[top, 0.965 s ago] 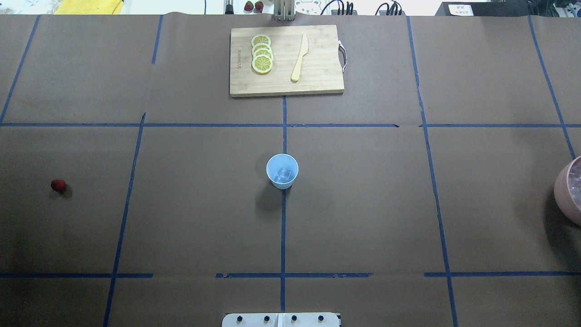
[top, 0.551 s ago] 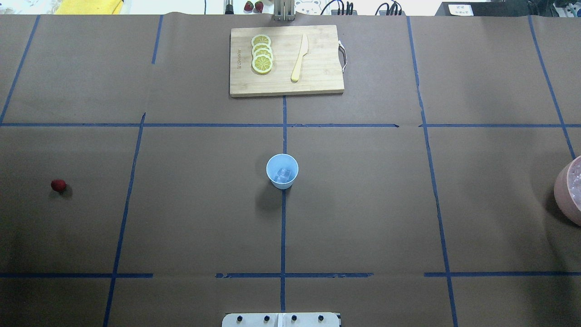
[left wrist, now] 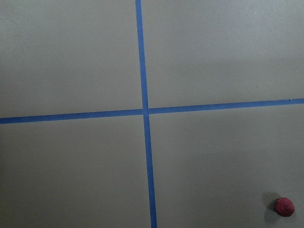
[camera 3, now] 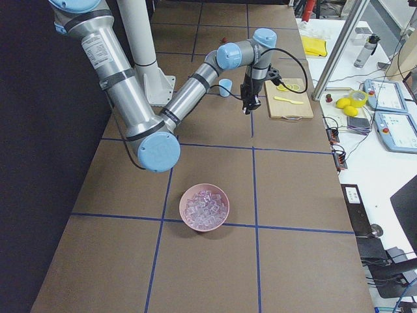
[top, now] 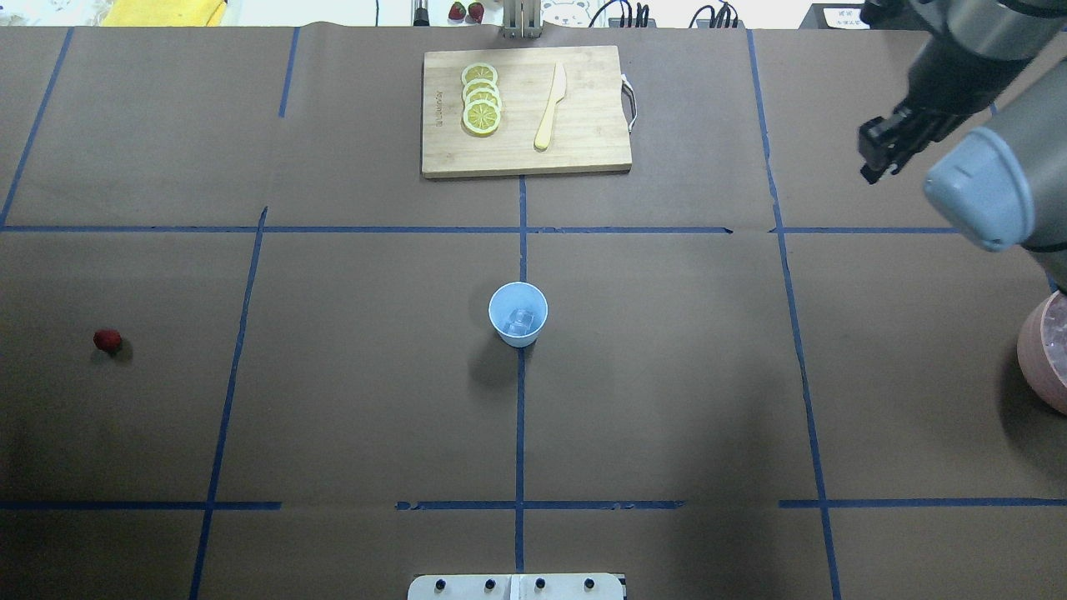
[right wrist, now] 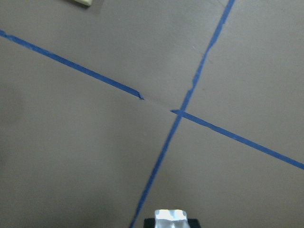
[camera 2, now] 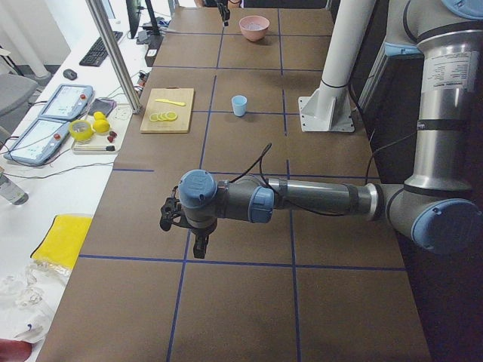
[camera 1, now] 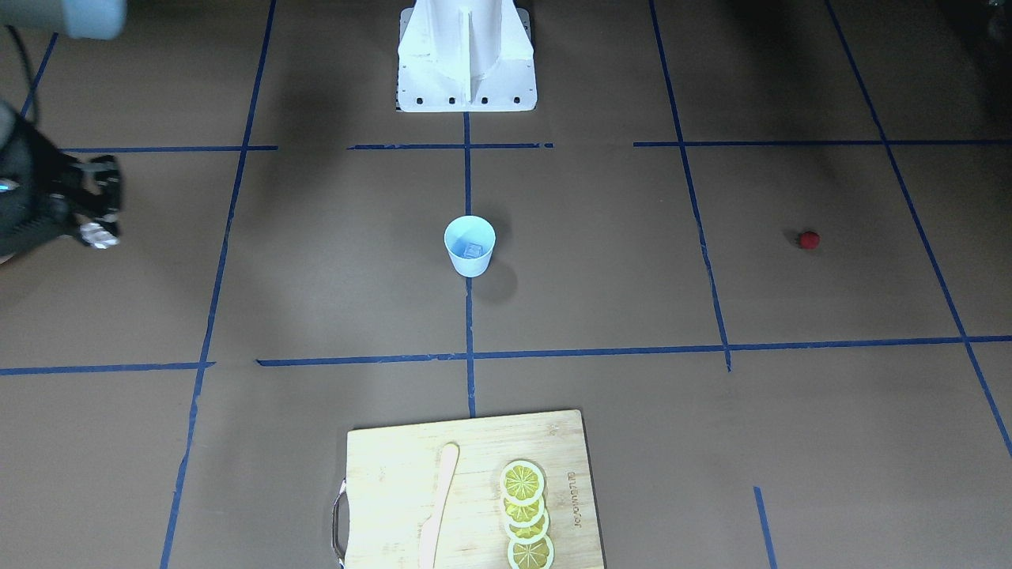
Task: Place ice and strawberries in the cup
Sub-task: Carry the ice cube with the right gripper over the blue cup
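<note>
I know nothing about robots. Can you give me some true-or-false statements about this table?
1. The blue cup has ice in it. True.
2. The strawberry is in the cup. False: it lies on the table, far from it.
3. Lemon slices lie on the cutting board. True.
4. The pink bowl is empty. False: it holds many ice cubes.
5. The right gripper holds an ice cube between its fingers. True.

Your overhead looks forward from behind the base [top: 517, 586]; front view faces back, steeply down; both share the cup [top: 518, 313]. Side views look along the table [camera 2: 249, 302]; wrist cameras close above tape lines [left wrist: 144, 112]
</note>
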